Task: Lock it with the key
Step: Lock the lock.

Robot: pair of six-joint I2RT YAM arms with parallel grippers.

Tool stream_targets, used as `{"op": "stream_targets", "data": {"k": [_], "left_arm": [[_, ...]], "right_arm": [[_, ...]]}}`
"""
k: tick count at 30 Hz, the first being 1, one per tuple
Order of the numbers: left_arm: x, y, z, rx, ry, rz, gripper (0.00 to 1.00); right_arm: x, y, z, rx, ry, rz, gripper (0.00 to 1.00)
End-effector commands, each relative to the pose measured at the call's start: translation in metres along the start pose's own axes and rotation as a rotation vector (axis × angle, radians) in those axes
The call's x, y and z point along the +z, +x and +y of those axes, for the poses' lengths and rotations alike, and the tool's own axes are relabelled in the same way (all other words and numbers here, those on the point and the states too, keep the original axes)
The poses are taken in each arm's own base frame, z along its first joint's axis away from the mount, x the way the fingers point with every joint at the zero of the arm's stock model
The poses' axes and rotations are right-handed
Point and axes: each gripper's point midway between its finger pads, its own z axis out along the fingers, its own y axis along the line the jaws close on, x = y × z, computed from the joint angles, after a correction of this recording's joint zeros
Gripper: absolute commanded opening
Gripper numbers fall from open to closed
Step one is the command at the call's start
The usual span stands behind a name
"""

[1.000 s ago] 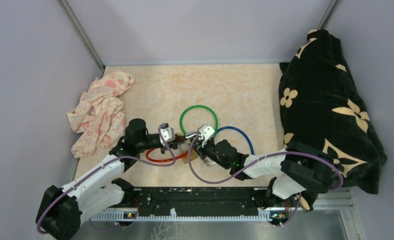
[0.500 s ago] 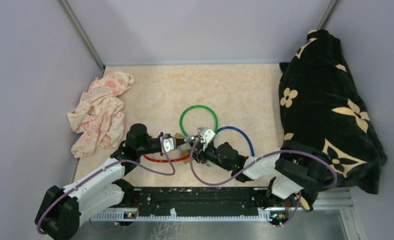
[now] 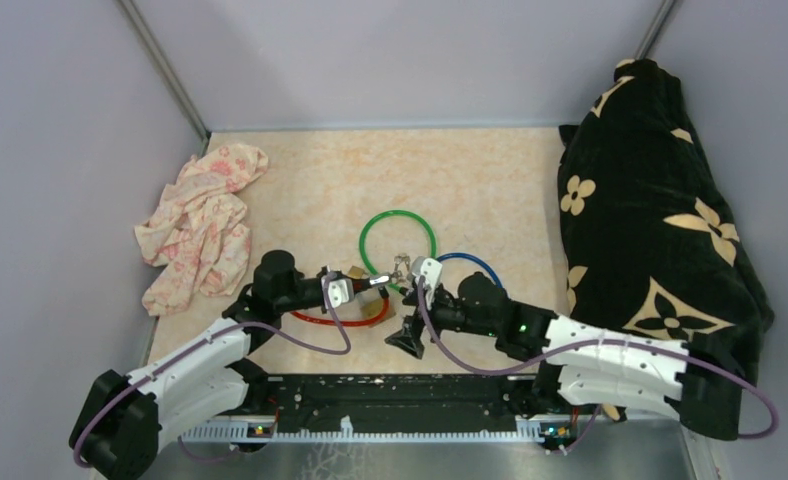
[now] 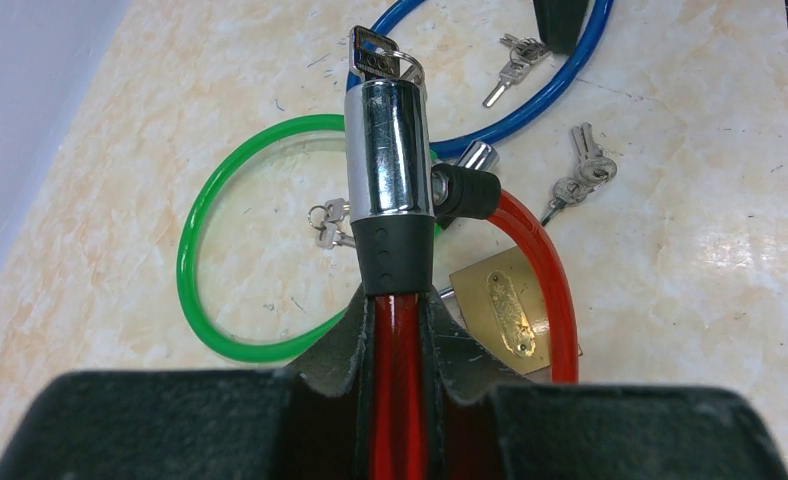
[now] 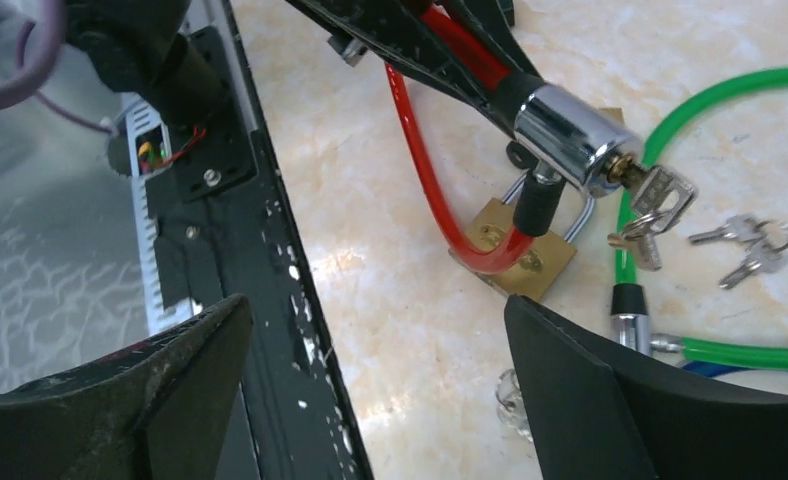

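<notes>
My left gripper (image 4: pixel 398 320) is shut on the red cable lock (image 4: pixel 400 400), just behind the black collar of its chrome cylinder (image 4: pixel 385 150). A key (image 4: pixel 375 52) with a ring sticks out of the cylinder's far end. The cable's black-tipped other end (image 4: pixel 465 188) lies against the cylinder's side; whether it is seated I cannot tell. In the top view my left gripper (image 3: pixel 345 288) holds the cylinder (image 3: pixel 375 281) off the table. My right gripper (image 3: pixel 417 305) stands wide open to its right, apart from the key (image 5: pixel 655 195), with nothing between its fingers (image 5: pixel 120 400).
A brass padlock (image 4: pixel 505 315) lies on the table beneath the red cable. A green cable ring (image 3: pixel 398 235) and a blue one (image 3: pixel 475 265) lie beyond, with loose key bunches (image 4: pixel 580 175) around. A floral cloth (image 3: pixel 200 225) lies left, a black cushion (image 3: pixel 655 210) right, and the black base rail (image 3: pixel 400 400) near.
The right gripper has opened, let go of the key and drawn back toward the near edge. The left gripper has kept its hold on the red cable.
</notes>
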Motion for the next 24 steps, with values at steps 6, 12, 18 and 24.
{"op": "stream_targets", "data": {"k": [6,12,18,24], "left_arm": [[-0.004,0.029,-0.027,-0.054,0.074,0.081,0.00],[-0.004,0.027,-0.027,-0.038,0.078,0.071,0.00],[-0.005,0.027,-0.027,-0.039,0.079,0.077,0.00],[-0.005,0.025,-0.027,-0.032,0.081,0.072,0.00]], "right_arm": [[-0.042,-0.075,-0.042,-0.052,-0.001,-0.046,0.93],[-0.018,-0.087,-0.065,-0.134,-0.069,-0.024,0.77],[0.002,-0.079,-0.057,-0.068,-0.199,0.021,0.57],[0.010,-0.077,-0.055,0.020,-0.229,0.006,0.41]]}}
